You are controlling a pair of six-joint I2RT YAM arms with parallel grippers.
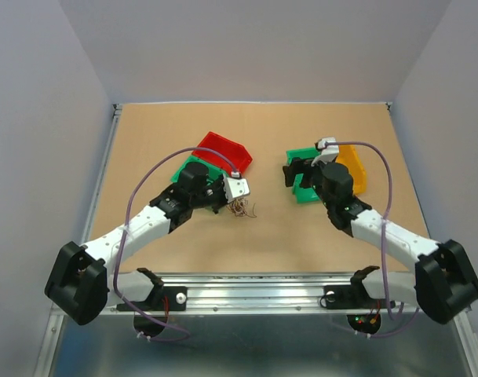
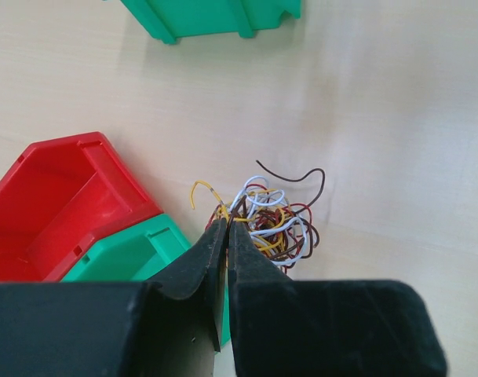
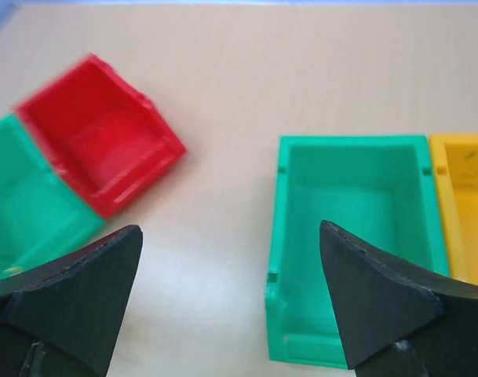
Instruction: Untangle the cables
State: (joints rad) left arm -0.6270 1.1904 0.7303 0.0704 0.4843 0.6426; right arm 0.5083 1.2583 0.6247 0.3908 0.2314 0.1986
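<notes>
Cables (image 2: 274, 224) in left pincer (image 2: 228, 222), just beside red bin (image 2: 50, 196) and green bin (image 2: 129, 255)

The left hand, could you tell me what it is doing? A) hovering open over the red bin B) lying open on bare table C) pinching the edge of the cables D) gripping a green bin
C: the left hand is shut on strands of the cables.

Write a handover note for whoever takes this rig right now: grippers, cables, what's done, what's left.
Left gripper: shut, pinching the edge of the cables.
Right gripper: open, empty, above the right-hand green bin.
Cables: one tangle beside the red bin; no wire pulled free.
Done: grip taken only.
Left: separate every wire; both named bins look empty.
</notes>
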